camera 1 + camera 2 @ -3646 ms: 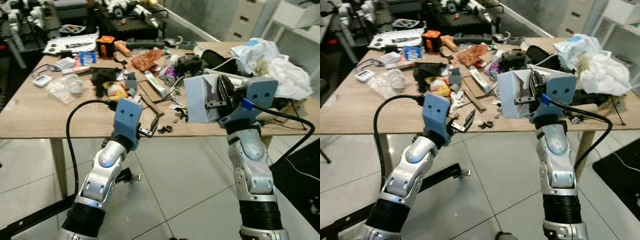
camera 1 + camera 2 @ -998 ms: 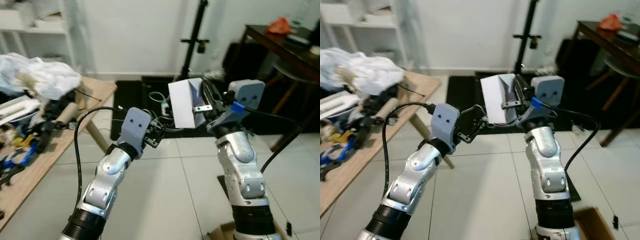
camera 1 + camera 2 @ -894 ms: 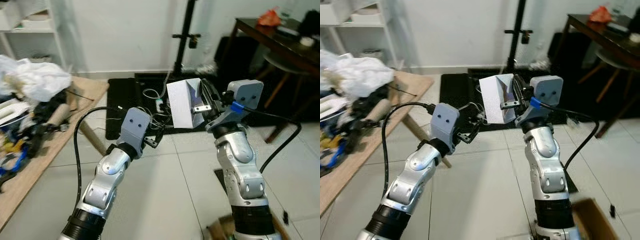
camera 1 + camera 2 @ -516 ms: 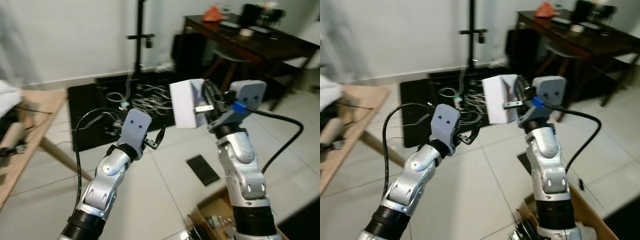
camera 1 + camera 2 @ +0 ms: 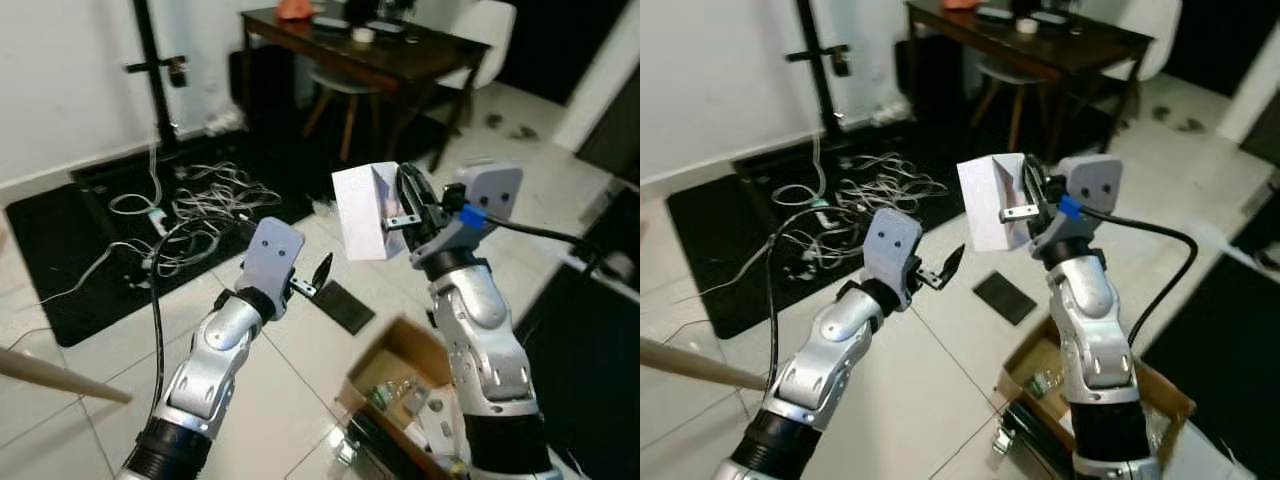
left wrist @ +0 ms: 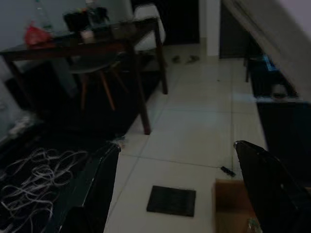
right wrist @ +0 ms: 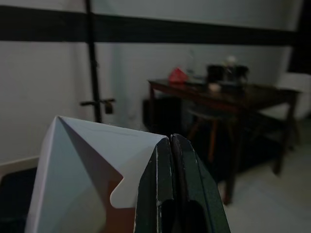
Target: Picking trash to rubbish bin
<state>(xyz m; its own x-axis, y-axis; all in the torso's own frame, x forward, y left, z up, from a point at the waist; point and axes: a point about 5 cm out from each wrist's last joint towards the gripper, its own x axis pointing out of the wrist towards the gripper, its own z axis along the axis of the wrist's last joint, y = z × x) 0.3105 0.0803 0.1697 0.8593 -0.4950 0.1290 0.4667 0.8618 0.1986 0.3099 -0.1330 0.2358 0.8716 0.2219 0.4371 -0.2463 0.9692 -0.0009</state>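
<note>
My right gripper [image 5: 405, 196] is raised at chest height and shut on the flap of a white folded carton [image 5: 362, 211]; the right wrist view has the two fingers pressed together over the carton's edge [image 7: 97, 165]. Below and ahead, an open brown cardboard box [image 5: 376, 367] sits on the tiled floor with several bits of trash inside. My left gripper [image 5: 312, 279] hovers to the left of the carton, open with nothing between its fingers [image 6: 266, 187]. The brown box's corner [image 6: 228, 194] is also visible past that gripper.
A black mat with tangled white cables [image 5: 180, 205] lies on the floor to the left. A dark table [image 5: 385, 48] with chairs stands behind. A flat dark square [image 5: 343, 306] lies on the tiles near the box. A wooden leg [image 5: 55, 376] crosses the lower left.
The camera has swung away from the cluttered table to the floor with the cardboard box. My right gripper still holds the white carton; the left stays open beside it.
</note>
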